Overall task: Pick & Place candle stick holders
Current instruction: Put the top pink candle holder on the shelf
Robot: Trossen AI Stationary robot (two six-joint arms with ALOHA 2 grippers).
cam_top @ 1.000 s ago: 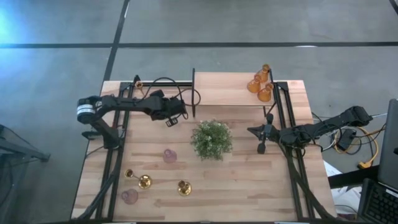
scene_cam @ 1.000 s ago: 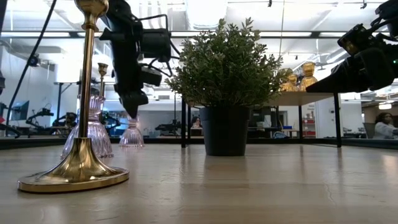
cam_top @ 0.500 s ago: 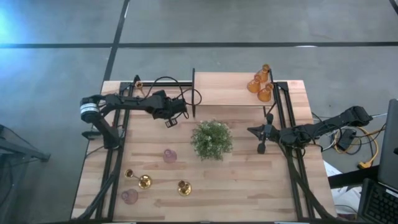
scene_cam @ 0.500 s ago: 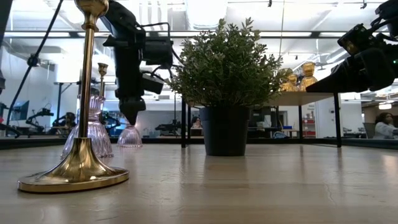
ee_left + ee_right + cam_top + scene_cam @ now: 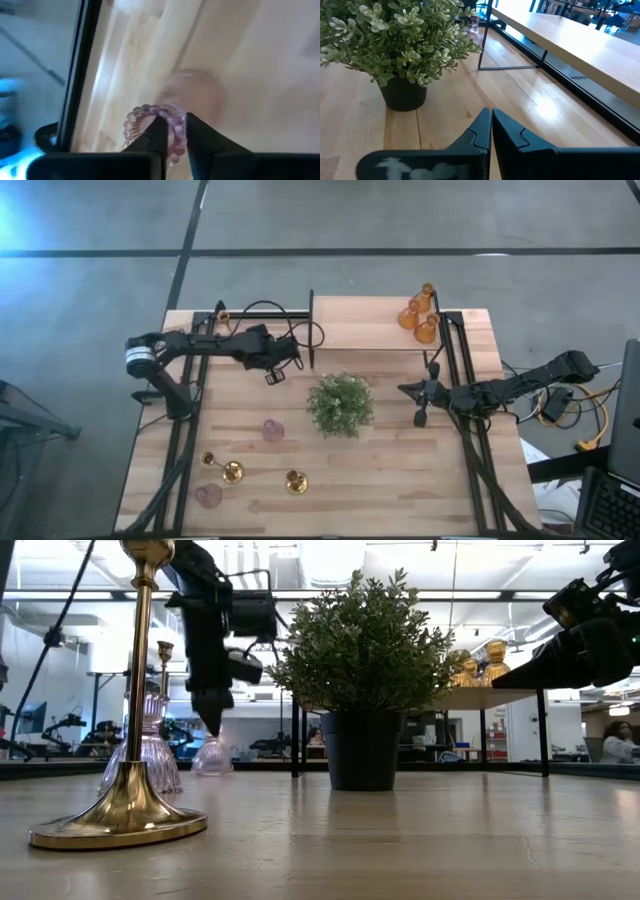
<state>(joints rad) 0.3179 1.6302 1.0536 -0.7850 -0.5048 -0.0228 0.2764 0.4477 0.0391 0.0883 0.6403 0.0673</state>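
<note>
My left gripper [image 5: 273, 372] is at the far left of the table, beside the raised shelf's leg, shut on a pink glass holder [image 5: 213, 756] that is upright below it. A second pink holder [image 5: 273, 430] stands left of the plant, and a third [image 5: 208, 496] at the near left. Two brass holders [image 5: 233, 472] stand on their round bases at the near left. Three amber holders [image 5: 418, 314] stand on the raised shelf [image 5: 360, 325]. My right gripper [image 5: 420, 418] is shut and empty, right of the plant. My left gripper pinches the pink holder's beaded top rim [image 5: 172, 116] between its two fingertips [image 5: 159, 134], one finger inside the mouth and one outside. The fingers come from above, pointing down. The holder hangs upright below them; whether its base [image 5: 200, 95] touches the table I cannot tell.
A bushy green plant [image 5: 341, 403] in a dark pot stands mid-table. The shelf's black legs [image 5: 311, 330] and the black frame rails [image 5: 185, 430] run along both sides. Bare wood lies at the near right [image 5: 400, 480].
My left gripper has lowered slightly with the pink holder, which stays upright below it. My right arm has kept still.
</note>
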